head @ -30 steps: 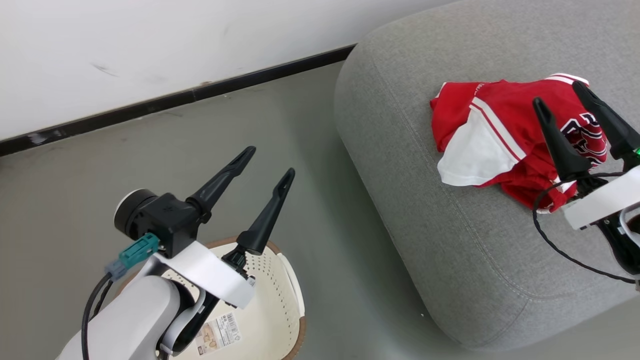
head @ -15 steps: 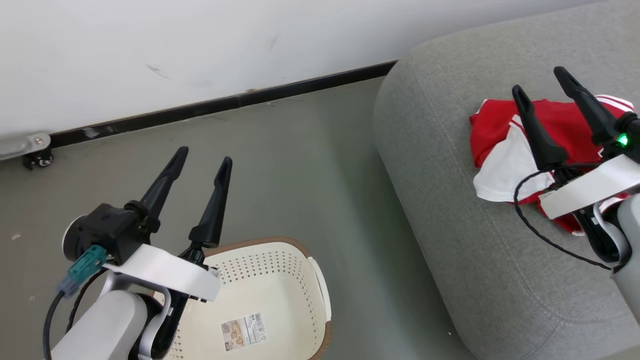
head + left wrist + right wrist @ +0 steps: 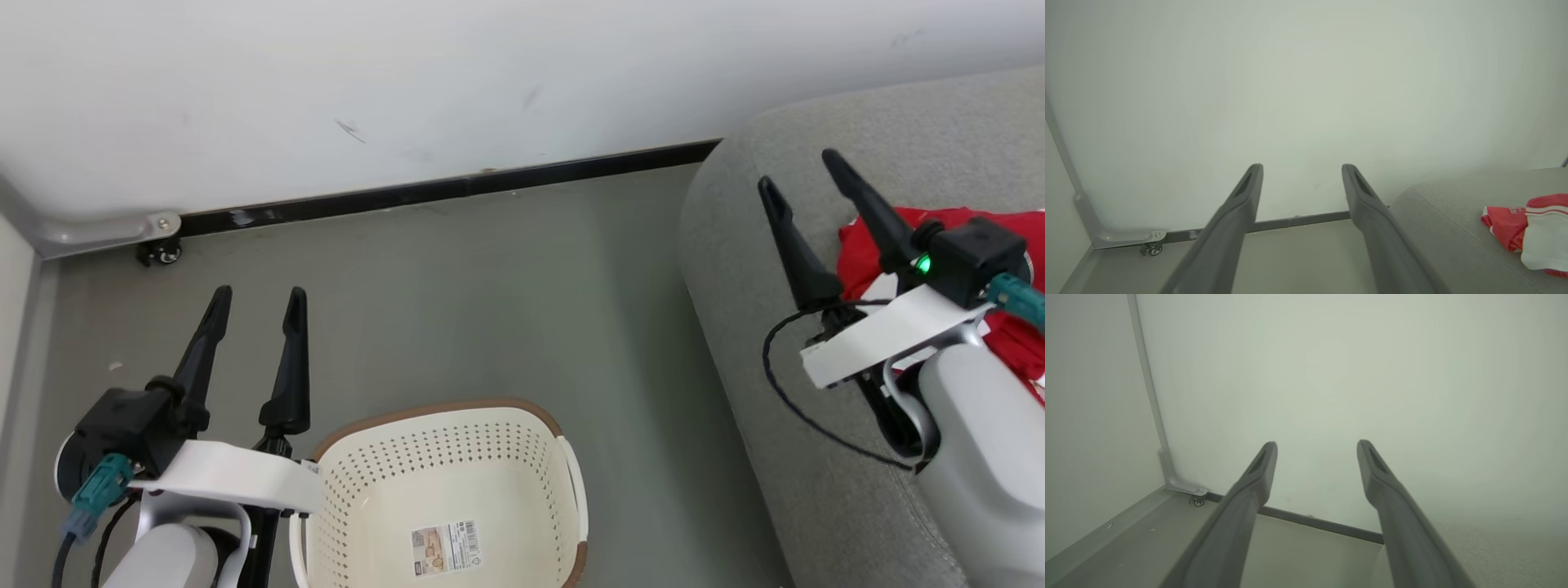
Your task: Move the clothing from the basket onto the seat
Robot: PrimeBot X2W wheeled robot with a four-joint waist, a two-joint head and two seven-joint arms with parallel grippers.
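Observation:
The cream basket (image 3: 384,437) with a brown rim stands on the floor at the bottom centre of the head view, holding nothing but a label on its bottom. Red and white clothing (image 3: 1012,331) lies on the grey seat (image 3: 735,245) at the right, partly hidden behind my right arm; the left wrist view shows the clothing (image 3: 1527,232) on the seat (image 3: 1445,220) too. My left gripper (image 3: 257,298) is open above the floor, left of the basket. My right gripper (image 3: 804,167) is open over the seat's left part, left of the clothing. Neither holds anything.
A white wall (image 3: 408,82) with a dark baseboard (image 3: 449,188) runs behind. A metal bracket with a small caster (image 3: 159,249) sits at the wall's left corner. Grey floor (image 3: 490,310) lies between basket, wall and seat.
The head camera has swung left, so seat and clothing have slid to the right edge and more of the basket shows. Both grippers stay open and empty; the right one has drawn off the clothing.

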